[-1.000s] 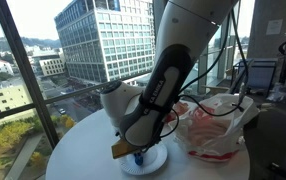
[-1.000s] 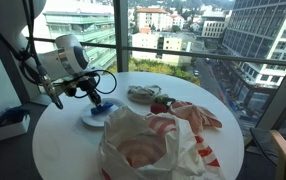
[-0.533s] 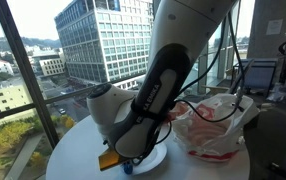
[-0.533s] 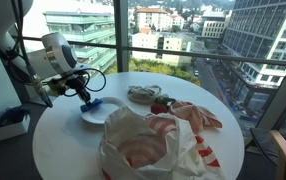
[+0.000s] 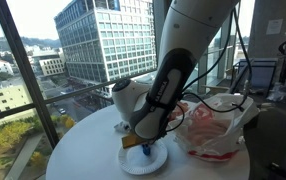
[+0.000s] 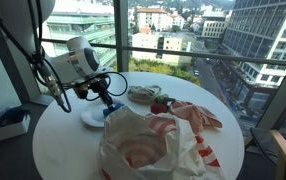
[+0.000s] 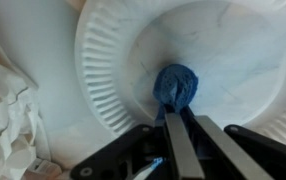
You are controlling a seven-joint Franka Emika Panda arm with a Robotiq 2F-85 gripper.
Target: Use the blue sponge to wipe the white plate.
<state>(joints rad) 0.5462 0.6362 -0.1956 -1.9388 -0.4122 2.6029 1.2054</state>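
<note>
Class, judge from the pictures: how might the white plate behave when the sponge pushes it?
The plate looks like fluted paper, so probably light and apt to slide on the table. Its thin rim may flex under the sponge.

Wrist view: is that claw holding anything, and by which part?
Yes. The gripper holds the blue sponge, pinched around its middle in the closed jaws; the rest sticks out over the white plate.
</note>
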